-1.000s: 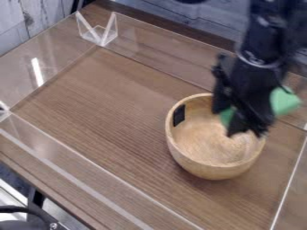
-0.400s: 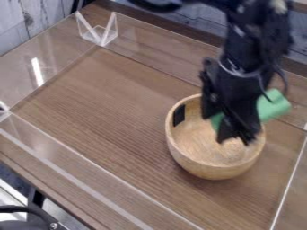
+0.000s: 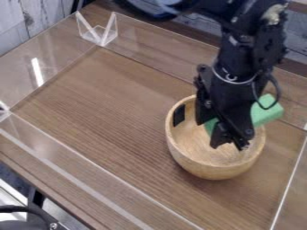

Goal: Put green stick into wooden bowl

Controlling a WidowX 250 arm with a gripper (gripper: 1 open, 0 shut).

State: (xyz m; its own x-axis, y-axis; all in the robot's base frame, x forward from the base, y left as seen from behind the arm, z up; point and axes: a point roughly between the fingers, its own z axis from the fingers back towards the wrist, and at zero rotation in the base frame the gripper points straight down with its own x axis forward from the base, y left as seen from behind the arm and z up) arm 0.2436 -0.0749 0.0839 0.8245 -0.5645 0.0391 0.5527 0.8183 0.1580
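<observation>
The stick (image 3: 267,110) is seen clamped between the fingers of the gripper (image 3: 232,137), over the bowl. The fingers are closed and pointed down inside the bowl, which is set on the table (image 3: 96,99).

No readable text, label, brand, number or sign appears anywhere in the frame; the small black mark on the wooden bowl (image 3: 216,144) rim is too blurred to read.
</observation>
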